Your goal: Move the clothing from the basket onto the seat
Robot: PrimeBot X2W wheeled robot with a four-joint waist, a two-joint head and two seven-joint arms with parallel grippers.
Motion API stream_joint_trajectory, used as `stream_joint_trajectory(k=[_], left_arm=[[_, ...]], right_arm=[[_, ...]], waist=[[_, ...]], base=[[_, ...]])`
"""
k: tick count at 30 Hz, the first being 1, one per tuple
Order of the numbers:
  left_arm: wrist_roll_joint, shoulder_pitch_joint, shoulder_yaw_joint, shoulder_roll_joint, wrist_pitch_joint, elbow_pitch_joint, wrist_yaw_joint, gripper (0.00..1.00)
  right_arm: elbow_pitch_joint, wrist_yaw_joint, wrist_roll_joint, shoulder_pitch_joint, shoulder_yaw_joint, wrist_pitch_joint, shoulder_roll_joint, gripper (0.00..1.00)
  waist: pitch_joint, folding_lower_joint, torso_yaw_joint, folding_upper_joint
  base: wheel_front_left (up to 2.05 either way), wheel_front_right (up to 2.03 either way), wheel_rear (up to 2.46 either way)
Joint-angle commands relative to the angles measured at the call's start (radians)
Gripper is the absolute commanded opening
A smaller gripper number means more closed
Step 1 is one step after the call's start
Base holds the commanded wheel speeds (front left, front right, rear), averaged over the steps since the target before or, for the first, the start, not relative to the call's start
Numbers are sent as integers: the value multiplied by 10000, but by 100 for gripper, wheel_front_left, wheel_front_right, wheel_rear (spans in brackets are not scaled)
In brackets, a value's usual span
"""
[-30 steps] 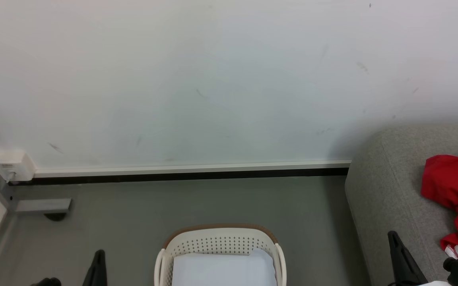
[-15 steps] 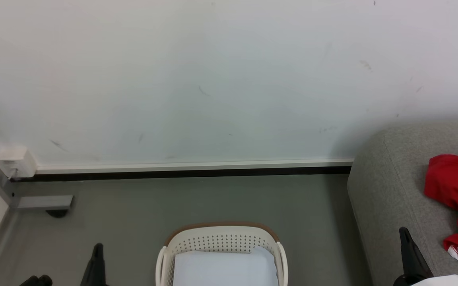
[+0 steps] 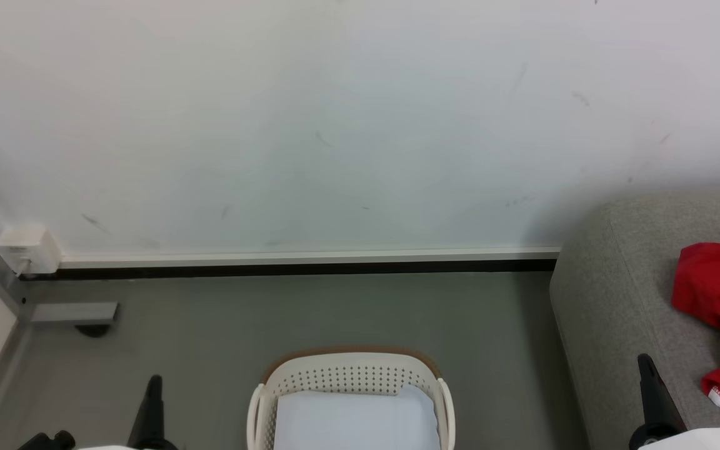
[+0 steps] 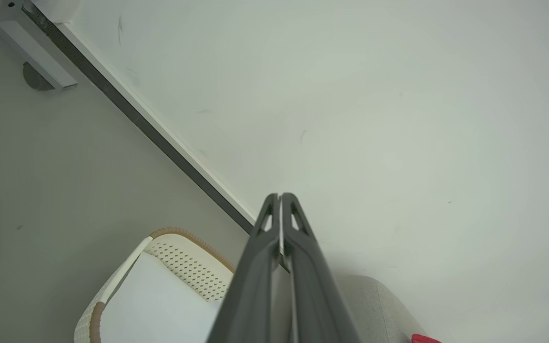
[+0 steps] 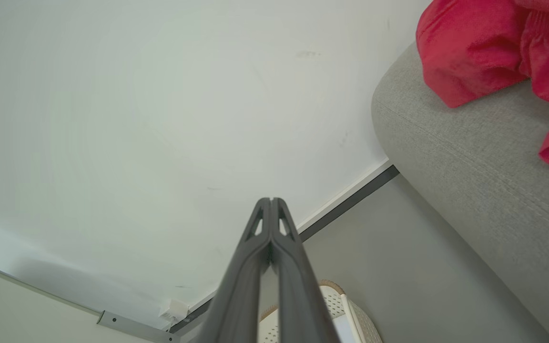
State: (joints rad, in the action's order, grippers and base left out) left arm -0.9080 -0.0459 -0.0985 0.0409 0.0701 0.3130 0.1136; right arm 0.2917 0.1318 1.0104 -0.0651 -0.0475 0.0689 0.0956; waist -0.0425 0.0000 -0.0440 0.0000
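Looks done: clothing (image 3: 716, 287) on seat (image 3: 616, 300), only pad (image 3: 357, 422) in basket (image 3: 347, 378); left end effector (image 4: 279, 196), right end effector (image 5: 271, 200) together, empty.

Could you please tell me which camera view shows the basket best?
The head view: the basket shows its far rim, both handles and a pad inside. The left wrist view catches one end; the right wrist view, a sliver.

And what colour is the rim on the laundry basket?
Brown; the basket rim shows best in the head view.
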Motion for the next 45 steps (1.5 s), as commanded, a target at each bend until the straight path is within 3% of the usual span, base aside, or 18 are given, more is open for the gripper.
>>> stream_joint_trajectory(k=[1,45], left_arm=[[-375,-253,-57,77,-98,-171,39,0],[-4662,-529,-134,112,-1228,-519,138,0]], right_arm=[[-151,-7,308,-298,132,-80,18,0],[-370,-14,3981,-416,1100,-1208,-274,0]], waist=[[9,0,9,0],[257,0,249,0]], base=[[0,0,0],[0,0,0]])
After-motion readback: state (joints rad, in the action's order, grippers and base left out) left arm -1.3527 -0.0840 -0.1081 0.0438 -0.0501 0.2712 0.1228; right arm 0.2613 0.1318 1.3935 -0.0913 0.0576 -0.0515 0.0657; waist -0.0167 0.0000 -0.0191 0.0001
